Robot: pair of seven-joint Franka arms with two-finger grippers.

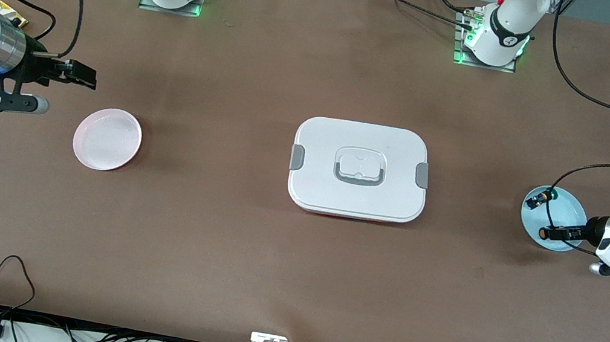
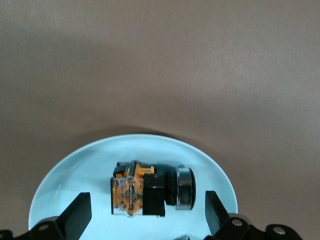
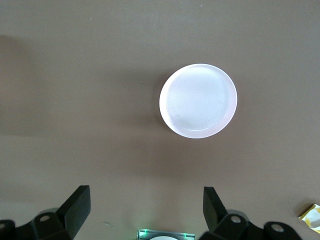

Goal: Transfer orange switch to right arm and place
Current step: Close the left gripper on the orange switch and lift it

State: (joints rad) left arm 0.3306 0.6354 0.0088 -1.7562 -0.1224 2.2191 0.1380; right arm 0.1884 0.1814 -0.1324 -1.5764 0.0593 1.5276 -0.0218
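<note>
The orange switch (image 1: 544, 233) lies on its side on the pale blue plate (image 1: 567, 207) at the left arm's end of the table. Its orange cap points toward the table's middle. In the left wrist view the orange switch (image 2: 150, 192) shows a tan-orange terminal end, a black body and a silver ring. My left gripper (image 1: 567, 233) hangs just over it, open, with one finger on each side and neither touching. Seen from the wrist, the left gripper (image 2: 146, 205) straddles the switch above the blue plate (image 2: 75, 175). My right gripper (image 1: 81, 75) waits open and empty above the table near the pink plate (image 1: 107, 138).
A second black switch (image 1: 538, 200) lies on the same blue plate, farther from the front camera. A white lidded box (image 1: 359, 170) sits mid-table. In the right wrist view, the right gripper (image 3: 145, 197) hangs over bare table beside the empty pink plate (image 3: 198, 100).
</note>
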